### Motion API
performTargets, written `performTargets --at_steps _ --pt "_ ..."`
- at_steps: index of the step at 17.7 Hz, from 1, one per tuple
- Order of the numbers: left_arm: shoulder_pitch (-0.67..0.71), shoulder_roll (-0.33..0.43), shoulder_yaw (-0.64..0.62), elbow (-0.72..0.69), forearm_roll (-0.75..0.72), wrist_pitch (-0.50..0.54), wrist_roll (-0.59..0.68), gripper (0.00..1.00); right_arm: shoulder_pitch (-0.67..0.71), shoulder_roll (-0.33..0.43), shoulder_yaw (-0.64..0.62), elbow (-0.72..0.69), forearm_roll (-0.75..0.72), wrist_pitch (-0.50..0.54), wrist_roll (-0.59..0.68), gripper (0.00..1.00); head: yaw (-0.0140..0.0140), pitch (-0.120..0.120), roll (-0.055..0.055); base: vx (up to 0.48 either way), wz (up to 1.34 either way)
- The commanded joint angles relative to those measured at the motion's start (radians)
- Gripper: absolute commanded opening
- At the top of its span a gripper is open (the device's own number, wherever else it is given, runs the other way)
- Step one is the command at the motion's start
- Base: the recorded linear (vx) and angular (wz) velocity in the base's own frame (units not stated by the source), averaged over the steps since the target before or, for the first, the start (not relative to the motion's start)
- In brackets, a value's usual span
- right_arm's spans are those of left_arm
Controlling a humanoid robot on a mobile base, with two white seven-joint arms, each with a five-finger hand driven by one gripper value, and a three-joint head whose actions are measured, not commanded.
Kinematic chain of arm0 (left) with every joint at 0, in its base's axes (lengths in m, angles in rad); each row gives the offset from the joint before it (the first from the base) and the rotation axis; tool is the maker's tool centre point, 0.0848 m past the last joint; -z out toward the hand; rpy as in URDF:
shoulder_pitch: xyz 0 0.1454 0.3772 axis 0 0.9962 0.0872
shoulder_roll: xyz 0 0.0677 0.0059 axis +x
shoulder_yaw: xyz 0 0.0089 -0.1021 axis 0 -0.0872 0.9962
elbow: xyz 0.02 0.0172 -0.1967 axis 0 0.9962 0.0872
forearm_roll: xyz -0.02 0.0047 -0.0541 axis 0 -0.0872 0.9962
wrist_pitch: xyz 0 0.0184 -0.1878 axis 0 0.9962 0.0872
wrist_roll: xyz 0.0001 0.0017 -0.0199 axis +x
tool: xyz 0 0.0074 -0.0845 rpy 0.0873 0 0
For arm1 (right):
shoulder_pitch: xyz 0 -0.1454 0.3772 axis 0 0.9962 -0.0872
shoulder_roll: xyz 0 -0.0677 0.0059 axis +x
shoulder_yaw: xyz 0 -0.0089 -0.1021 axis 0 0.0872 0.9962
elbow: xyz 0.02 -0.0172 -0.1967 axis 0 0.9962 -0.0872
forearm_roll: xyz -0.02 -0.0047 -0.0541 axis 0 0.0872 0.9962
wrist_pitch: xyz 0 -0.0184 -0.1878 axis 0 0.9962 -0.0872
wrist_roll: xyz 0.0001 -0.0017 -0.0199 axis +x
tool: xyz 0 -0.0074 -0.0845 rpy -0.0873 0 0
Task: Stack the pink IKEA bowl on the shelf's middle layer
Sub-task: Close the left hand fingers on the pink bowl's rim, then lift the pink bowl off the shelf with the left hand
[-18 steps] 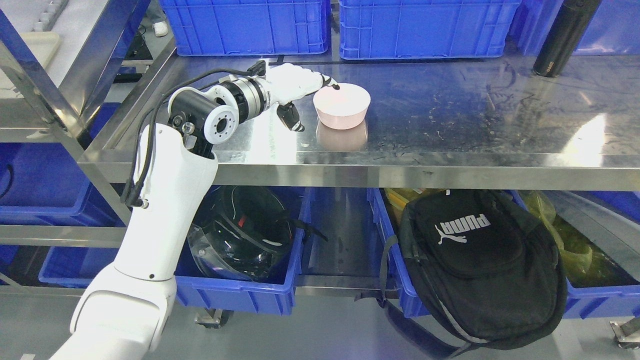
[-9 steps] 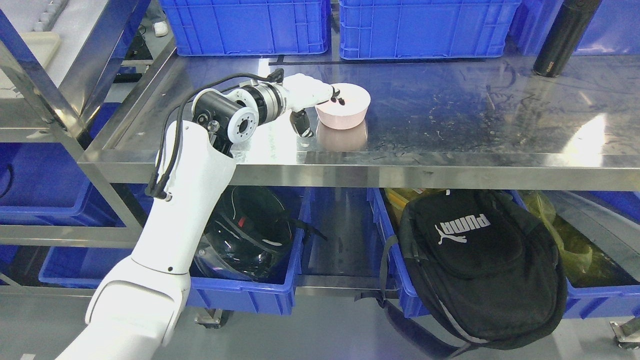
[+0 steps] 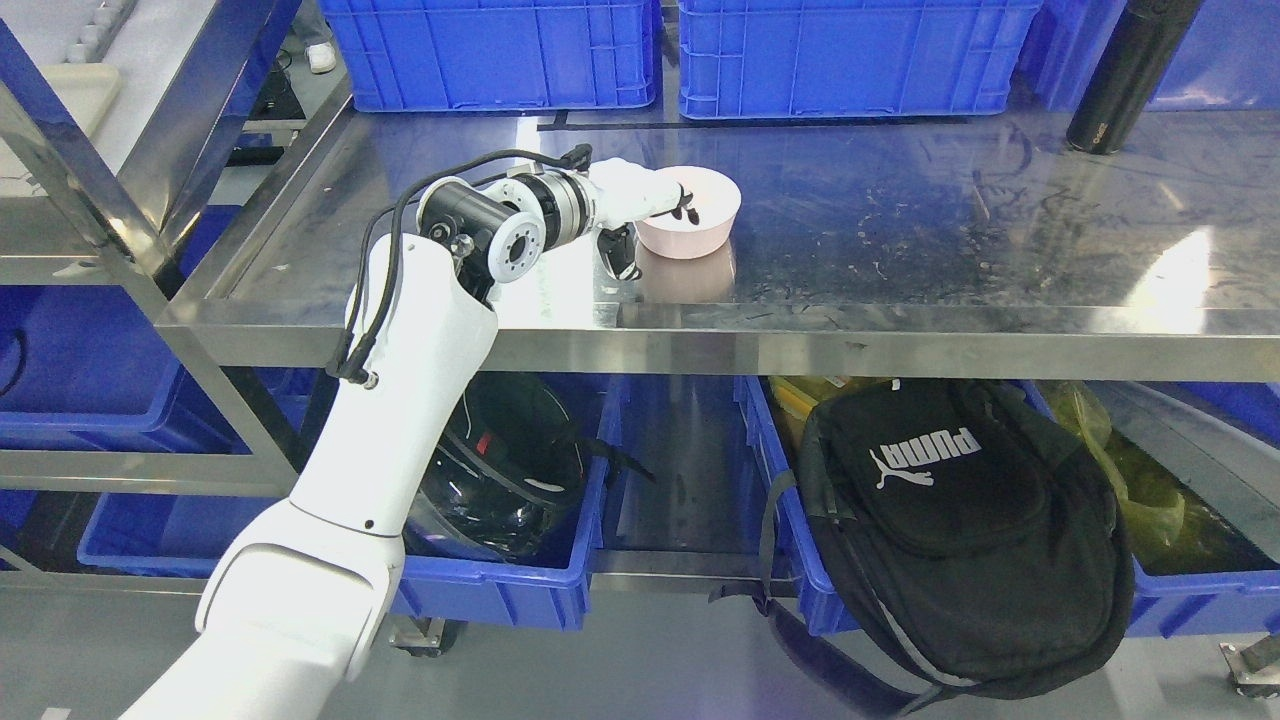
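On steel shelf [image 3: 900, 250], left robot hand [image 3: 640, 205] closing around pink bowl [image 3: 690, 225] rim

Left hand [image 3: 645, 205] hid pink bowl's [image 3: 700, 215] near-left rim; grip unclear. Black flask's [image 3: 1125, 80] top cut off by frame edge.

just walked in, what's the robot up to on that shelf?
The left hand is at the pink bowl on the steel shelf. Its fingers hook over the bowl's near-left rim and dip inside, with the thumb outside near the wall. The bowl sits upright on the shelf, not lifted. No second bowl to stack it on is visible. Blue crates line the back, and a black bottle stands at far right. The right arm is out of view.
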Motion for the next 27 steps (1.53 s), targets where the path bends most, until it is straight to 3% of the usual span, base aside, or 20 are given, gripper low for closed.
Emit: performTargets --at_steps 1,5,8,12,21,27 --pt "-0.016 -0.039 0.002 0.117 -0.007 -0.036 0.0 0.56 0.023 -0.017 0.0 -0.017 0.0 0.001 0.0 1.0 0.0 0.0 0.0 0.0 0.0" --pt "-0.016 -0.045 0.008 0.128 -0.012 -0.053 -0.001 0.43 0.023 -0.017 0.0 -0.017 0.0 0.001 0.0 1.0 0.0 0.0 0.0 0.0 0.0" --pt "-0.016 -0.045 0.051 0.128 -0.012 -0.104 -0.001 0.26 0.023 -0.017 0.0 -0.017 0.0 0.001 0.0 1.0 0.0 0.0 0.0 0.0 0.0" --pt "-0.013 -0.045 0.133 0.12 -0.022 -0.18 -0.004 0.1 0.023 -0.017 0.0 -0.017 0.0 0.001 0.0 1.0 0.0 0.0 0.0 0.0 0.0" --pt "-0.027 -0.045 0.366 -0.032 -0.009 -0.375 -0.011 0.06 0.023 -0.017 0.0 -0.017 0.0 0.001 0.0 1.0 0.0 0.0 0.0 0.0 0.0" --pt "-0.022 -0.045 0.413 -0.162 0.037 -0.447 -0.023 0.06 0.023 -0.017 0.0 -0.017 0.0 0.001 0.0 1.0 0.0 0.0 0.0 0.0 0.0"
